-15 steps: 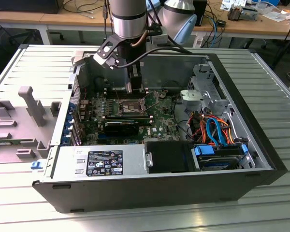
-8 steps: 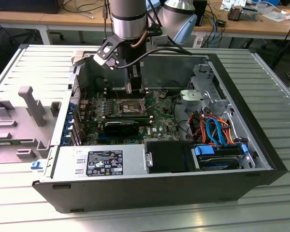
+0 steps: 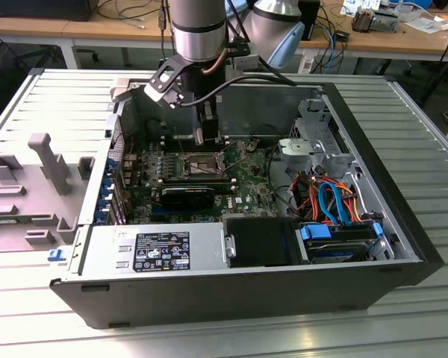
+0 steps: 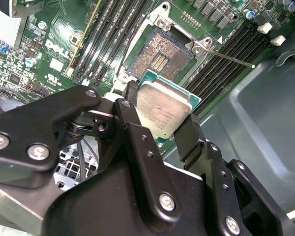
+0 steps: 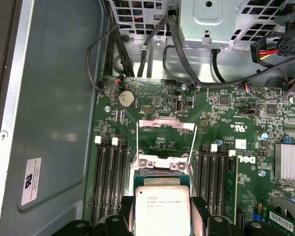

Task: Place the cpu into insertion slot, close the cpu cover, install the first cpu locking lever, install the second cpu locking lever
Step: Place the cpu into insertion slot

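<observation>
My gripper (image 4: 162, 117) is shut on the cpu (image 4: 163, 109), a flat silver-grey square chip pinched by its edges between the two black fingers. In the first wrist view the cpu (image 5: 162, 209) hangs just short of the insertion slot (image 5: 162, 166). The insertion slot (image 4: 160, 53) lies uncovered, showing its dark contact field inside a silver rim. The cpu cover (image 5: 166, 124) stands swung up at the slot's far side. Thin wire locking levers (image 5: 193, 147) are raised, and one (image 4: 231, 58) sticks out over the memory slots. In the exterior view my gripper (image 3: 207, 136) hovers over the insertion slot (image 3: 198, 165) inside the case.
Long black memory slots (image 5: 110, 177) flank the socket on both sides. A silver power supply (image 3: 153, 250), a drive with blue and orange cables (image 3: 332, 212) and the case walls (image 3: 373, 160) hem in the board. A grey fixture (image 3: 37, 179) sits on the table at the exterior view's left.
</observation>
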Action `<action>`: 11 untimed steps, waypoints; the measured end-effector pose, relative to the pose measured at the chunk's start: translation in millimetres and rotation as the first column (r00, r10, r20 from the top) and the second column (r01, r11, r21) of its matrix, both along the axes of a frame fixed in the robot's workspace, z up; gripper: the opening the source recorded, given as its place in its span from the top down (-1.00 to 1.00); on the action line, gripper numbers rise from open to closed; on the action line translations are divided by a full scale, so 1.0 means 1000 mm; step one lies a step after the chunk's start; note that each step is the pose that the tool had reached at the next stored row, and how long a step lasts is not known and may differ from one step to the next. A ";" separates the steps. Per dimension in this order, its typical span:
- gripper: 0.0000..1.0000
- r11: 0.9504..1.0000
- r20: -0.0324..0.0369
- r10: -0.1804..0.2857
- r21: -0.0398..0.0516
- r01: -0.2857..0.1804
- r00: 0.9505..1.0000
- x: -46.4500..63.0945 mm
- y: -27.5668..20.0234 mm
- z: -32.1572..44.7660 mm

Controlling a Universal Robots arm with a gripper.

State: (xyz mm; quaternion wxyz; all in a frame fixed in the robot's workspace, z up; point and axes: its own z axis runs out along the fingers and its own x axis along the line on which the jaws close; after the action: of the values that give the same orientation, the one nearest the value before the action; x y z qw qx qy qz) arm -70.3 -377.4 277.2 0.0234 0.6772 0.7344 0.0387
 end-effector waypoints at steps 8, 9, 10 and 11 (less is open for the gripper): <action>-0.09 1.000 0.000 0.000 0.000 0.000 1.000 0.000 0.0000 -0.0013; -0.09 1.000 0.000 0.000 0.000 0.000 1.000 0.000 0.0000 -0.0014; -0.09 1.000 0.000 0.000 0.000 0.000 1.000 -0.001 0.0000 -0.0015; -0.09 1.000 0.000 0.000 0.000 0.000 1.000 -0.001 0.0000 -0.0016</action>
State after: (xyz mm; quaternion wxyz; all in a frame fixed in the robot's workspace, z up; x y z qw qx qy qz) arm -71.0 -377.4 275.6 0.0233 0.6772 0.7344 0.0387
